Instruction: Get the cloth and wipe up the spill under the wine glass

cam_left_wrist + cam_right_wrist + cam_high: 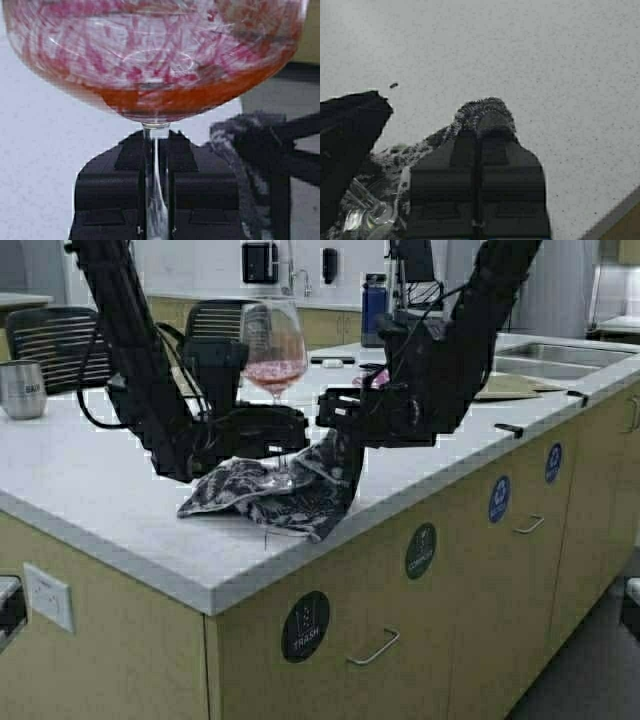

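Near the table's (120, 510) front edge, left gripper (156, 200) pinches the raised glass (273, 345) by its stem while right gripper's (477, 150) jaws pinch the cloth (270, 490), mid-wipe; next, set the glass down.

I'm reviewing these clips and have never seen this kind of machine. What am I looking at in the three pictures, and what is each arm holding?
This is a wheeled robot with two black arms working at a white counter. The wide picture comes from a camera above and behind the arms. The other two come from cameras on each wrist.

The left gripper is shut on the stem of the wine glass, which holds pink liquid. The right gripper is shut on a fold of the cloth, a dark printed towel that lies bunched near the counter's front edge.

Also there: a steel tumbler at the far left, a blue bottle behind, and a sink to the right.
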Tool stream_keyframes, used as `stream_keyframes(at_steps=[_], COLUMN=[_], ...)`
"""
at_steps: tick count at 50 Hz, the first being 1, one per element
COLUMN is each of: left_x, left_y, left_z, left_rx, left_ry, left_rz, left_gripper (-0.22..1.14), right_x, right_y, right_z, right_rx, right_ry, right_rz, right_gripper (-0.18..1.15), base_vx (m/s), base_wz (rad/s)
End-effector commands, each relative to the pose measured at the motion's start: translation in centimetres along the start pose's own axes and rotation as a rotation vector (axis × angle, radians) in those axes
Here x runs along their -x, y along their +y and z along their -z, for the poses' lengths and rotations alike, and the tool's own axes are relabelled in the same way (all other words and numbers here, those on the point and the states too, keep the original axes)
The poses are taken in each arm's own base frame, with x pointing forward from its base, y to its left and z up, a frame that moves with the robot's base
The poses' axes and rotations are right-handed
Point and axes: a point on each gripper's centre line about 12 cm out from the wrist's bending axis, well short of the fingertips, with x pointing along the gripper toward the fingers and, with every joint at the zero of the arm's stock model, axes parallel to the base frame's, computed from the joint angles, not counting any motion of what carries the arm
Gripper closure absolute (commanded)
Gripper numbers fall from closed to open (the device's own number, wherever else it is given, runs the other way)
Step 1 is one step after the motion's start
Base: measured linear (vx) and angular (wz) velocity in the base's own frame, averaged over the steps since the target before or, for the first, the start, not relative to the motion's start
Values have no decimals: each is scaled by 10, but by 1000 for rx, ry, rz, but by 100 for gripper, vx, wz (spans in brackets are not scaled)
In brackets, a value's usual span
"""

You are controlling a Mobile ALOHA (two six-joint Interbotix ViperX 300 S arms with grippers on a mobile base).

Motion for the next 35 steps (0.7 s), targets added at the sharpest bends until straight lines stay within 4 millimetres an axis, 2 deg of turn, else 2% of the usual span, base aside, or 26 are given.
stream_keyframes(at_steps=[1,11,19,22,28,35], left_x=[-8,3,12,13,10,2], left_y=[1,4,4,4,2,1], left_z=[3,38,50,45,15,-22], left_rx=[-37,-65,-70,-67,-74,-85], left_ry=[-24,28,62,56,5,-65], left_rz=[0,-18,-22,-23,-19,-19], left_gripper=[67,67,67,67,67,67], right_x=[0,3,4,5,9,27], right_y=[3,-2,-12,-17,-32,-67], right_z=[-15,-16,-19,-19,-29,-61], right_rx=[-1,-5,-22,-28,-63,-210], right_ry=[-42,-57,-76,-81,-123,-272], right_rz=[-10,-3,17,29,79,205], right_gripper=[92,92,92,92,92,92], base_vx=[0,0,0,0,0,0], base_wz=[0,0,0,0,0,0])
